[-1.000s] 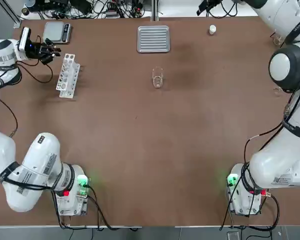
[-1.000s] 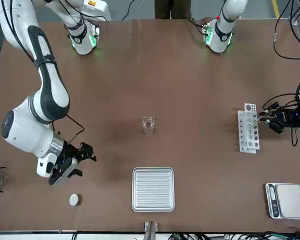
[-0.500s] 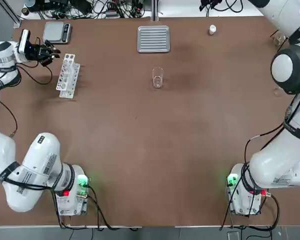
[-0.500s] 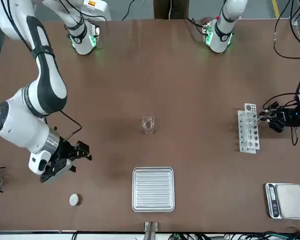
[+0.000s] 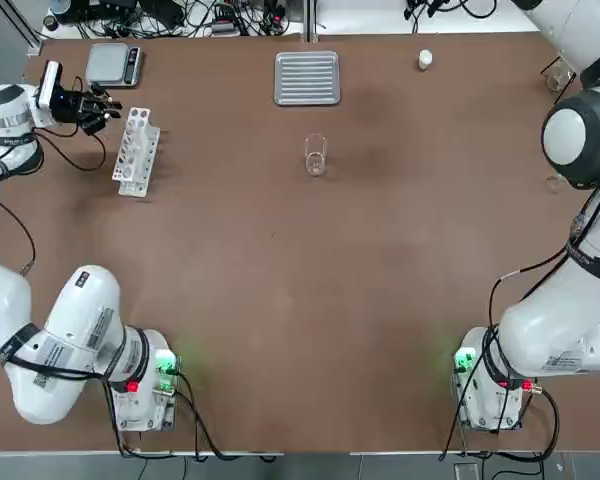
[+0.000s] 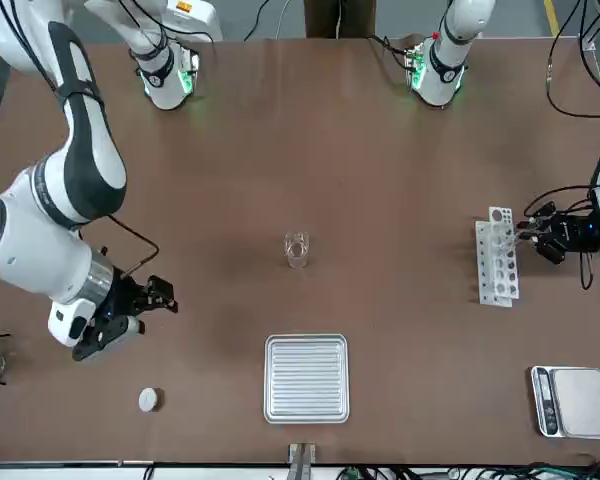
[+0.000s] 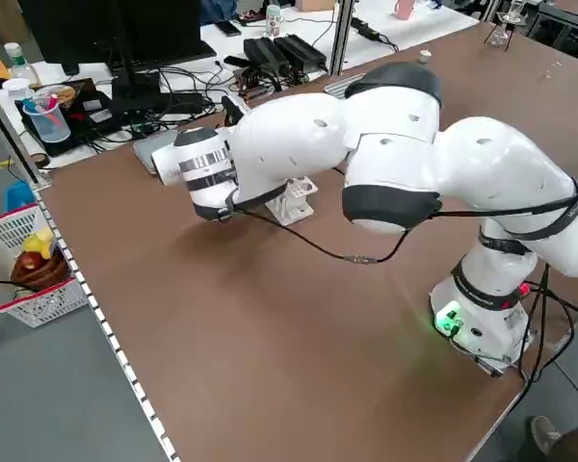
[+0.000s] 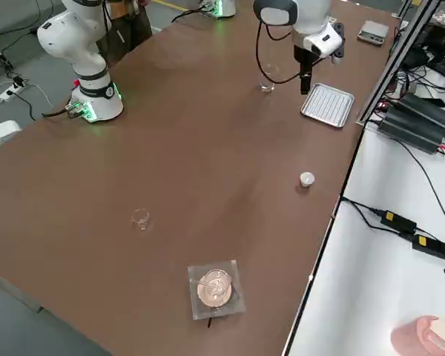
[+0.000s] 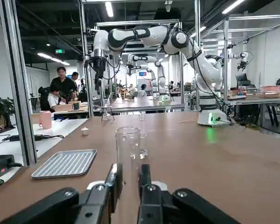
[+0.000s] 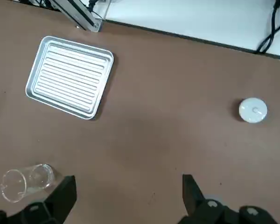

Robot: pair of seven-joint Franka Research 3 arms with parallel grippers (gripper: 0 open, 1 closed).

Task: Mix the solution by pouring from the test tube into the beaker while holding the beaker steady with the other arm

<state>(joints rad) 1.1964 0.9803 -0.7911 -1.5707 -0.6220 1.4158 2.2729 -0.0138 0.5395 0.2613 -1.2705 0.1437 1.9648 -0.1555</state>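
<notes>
Left gripper (image 9: 127, 179) at table's left edge beside rack (image 5: 136, 150), fingers clamped on test tube (image 9: 128, 151); right gripper (image 6: 152, 297) near far right corner, above table (image 5: 280, 280), fingers apart, empty; beaker (image 5: 315, 155) upright mid-table, near tray (image 5: 307, 77)

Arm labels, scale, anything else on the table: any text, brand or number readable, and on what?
None can be read.
Sticker on the left arm, top view: print too small to read.
Sticker on the right arm, top view: too small to read.
Orange label on an arm base, front view: blurred.
Scale: no legible display or brand.
Test tube rack, tray, beaker: no markings visible.
</notes>
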